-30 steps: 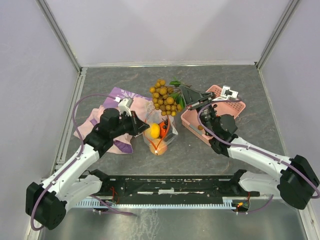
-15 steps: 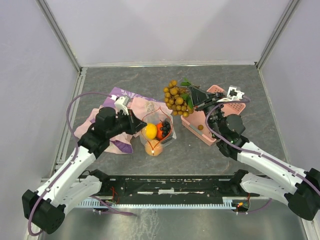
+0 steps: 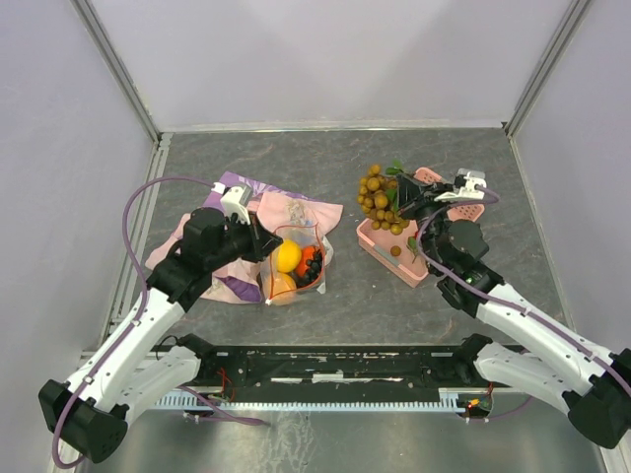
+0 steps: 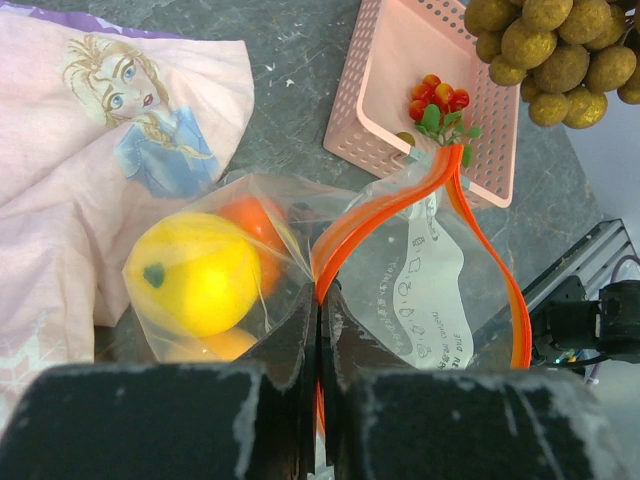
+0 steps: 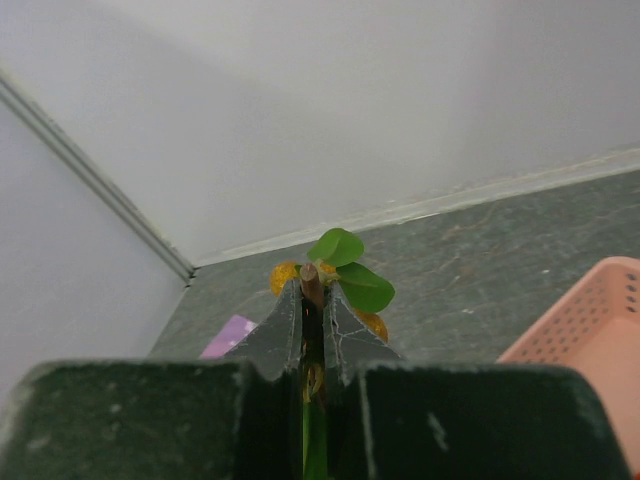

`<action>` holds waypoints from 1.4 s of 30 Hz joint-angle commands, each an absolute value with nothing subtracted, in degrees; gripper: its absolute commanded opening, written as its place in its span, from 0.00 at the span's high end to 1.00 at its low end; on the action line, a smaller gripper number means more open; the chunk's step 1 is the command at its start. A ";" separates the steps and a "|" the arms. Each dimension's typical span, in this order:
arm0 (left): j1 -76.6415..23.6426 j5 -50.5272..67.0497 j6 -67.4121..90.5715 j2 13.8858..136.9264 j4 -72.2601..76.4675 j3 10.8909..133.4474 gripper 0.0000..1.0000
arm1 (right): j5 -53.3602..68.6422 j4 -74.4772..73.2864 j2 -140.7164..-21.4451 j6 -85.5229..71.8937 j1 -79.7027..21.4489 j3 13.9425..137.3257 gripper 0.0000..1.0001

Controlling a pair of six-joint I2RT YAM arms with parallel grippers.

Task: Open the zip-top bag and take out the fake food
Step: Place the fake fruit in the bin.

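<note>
**A:** What's changed?

**B:** The zip-top bag [image 3: 296, 264] has slid left, partly onto the cloth [image 3: 296, 209]. Its mouth gapes, and the left gripper [image 4: 321, 310] is clamped on its zip strip.

**A:** And the food?

**B:** The tan grape bunch [image 3: 380, 197] has travelled from the bag to over the pink basket [image 3: 373, 236]. Its stem is pinched tight in the right gripper [image 5: 312, 300]. The yellow fruit [image 4: 195, 272] sits inside, so more remains, I'd say.

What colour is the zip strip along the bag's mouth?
The zip-top bag's zip strip is orange-red; the left wrist view shows it best.
</note>
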State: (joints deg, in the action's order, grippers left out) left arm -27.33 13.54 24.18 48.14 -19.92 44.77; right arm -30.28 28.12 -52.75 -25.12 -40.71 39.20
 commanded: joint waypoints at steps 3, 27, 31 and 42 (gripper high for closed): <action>-26.98 11.59 20.53 47.39 -19.66 47.79 0.97 | -33.40 25.41 -50.75 -22.07 -36.56 39.03 0.93; -26.81 11.53 20.74 47.99 -18.54 45.97 0.97 | -30.51 23.35 -59.77 -38.56 -16.23 35.58 0.91; -26.89 11.60 20.72 47.90 -18.46 45.97 0.97 | -27.88 23.92 -62.61 -42.36 -14.09 35.70 0.90; -26.76 11.45 20.83 47.14 -18.35 45.30 0.97 | -27.57 22.81 -69.63 -45.76 -10.89 36.11 0.35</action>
State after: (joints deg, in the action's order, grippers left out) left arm -27.07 12.08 23.42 48.21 -20.93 45.04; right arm -26.96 20.97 -67.44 -44.29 -12.95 35.33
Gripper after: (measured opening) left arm 0.043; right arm 0.377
